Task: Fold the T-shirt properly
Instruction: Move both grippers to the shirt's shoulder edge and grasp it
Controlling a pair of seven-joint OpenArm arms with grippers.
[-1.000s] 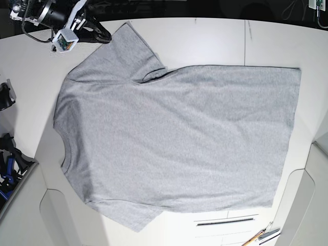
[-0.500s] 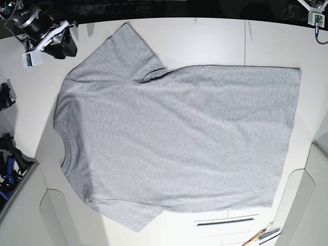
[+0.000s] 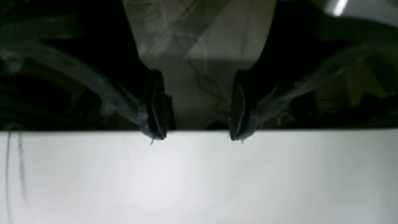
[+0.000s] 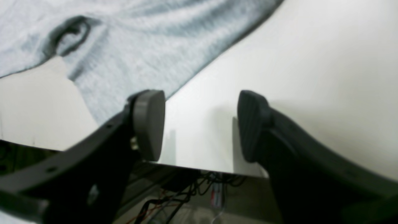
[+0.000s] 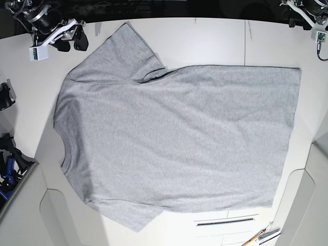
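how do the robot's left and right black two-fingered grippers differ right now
The left gripper has only bare white table ahead, while the right gripper has the grey cotton T-shirt in view. The left is at the base view's right edge; the right is near its upper left. Both are open.

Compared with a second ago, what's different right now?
The left gripper has come further into the base view at its top right. The right gripper has swung outward from the T-shirt's upper sleeve, then slightly back. The shirt stayed put.
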